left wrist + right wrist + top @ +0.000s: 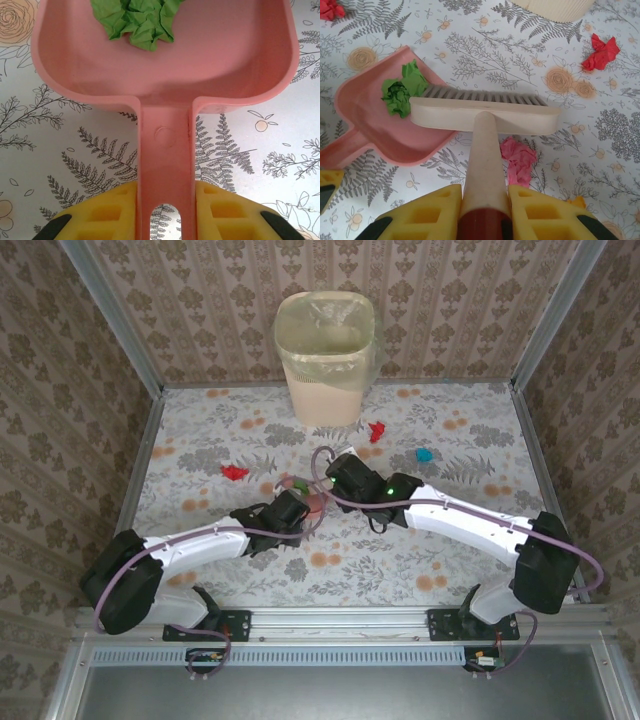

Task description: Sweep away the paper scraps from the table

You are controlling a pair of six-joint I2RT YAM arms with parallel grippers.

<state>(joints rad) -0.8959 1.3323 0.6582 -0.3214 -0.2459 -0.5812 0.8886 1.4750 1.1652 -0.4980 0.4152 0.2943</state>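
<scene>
Tho tiny overhead, scrap (135,22) in dustpan (225,65)

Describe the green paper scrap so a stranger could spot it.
Start at the cream bin at the far edge of the flowered table; in front lies a pink dustpan. The green scrap sits inside the pan, beside the brush bristles. No other scrap in view is green or off the tabletop.

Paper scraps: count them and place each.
6: green in the dustpan, pink beside the brush, yellow-orange near the pink one, red near the bin, red at left, blue at right; more may be hidden.
</scene>
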